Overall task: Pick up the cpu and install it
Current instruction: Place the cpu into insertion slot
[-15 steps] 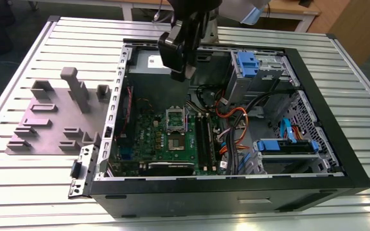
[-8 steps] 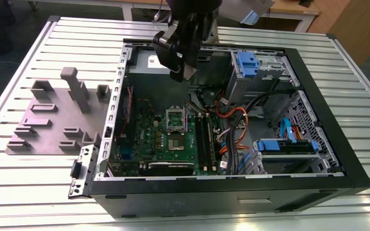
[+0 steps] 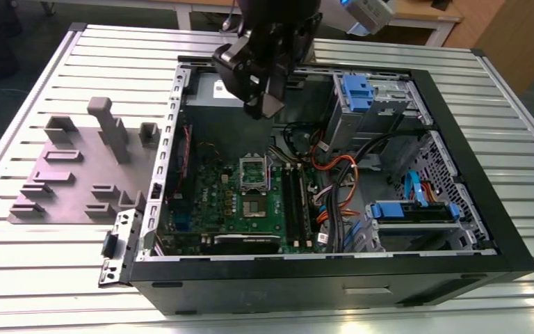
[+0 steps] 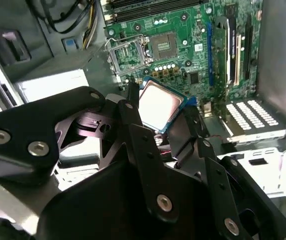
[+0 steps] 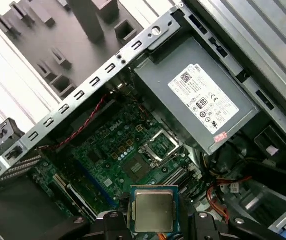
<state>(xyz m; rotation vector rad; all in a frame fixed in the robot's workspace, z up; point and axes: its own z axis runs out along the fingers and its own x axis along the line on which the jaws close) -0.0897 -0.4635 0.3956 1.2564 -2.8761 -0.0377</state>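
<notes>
The gripper (image 3: 265, 104) hung over the open computer case (image 3: 341, 282), its jaws drawn in on the cpu (image 4: 158, 104) and pinching the chip by two opposite edges, silvery top turned toward both wrist cameras. The chip was held clear of the green motherboard (image 3: 216, 198), near the grey power supply (image 5: 202, 100) and well short of the open socket (image 4: 163, 45), whose load plate (image 4: 127, 55) stood flipped back.

From where I stood, the risks looked plain. The hold was only on the thin rims (a small slip would tilt the chip), and a tilted or wrongly turned cpu pressed into the socket could, I judged, bend its contacts. The raised load plate and the orange cables (image 3: 336, 170) beside the board might also catch the fingers on any descent.
</notes>
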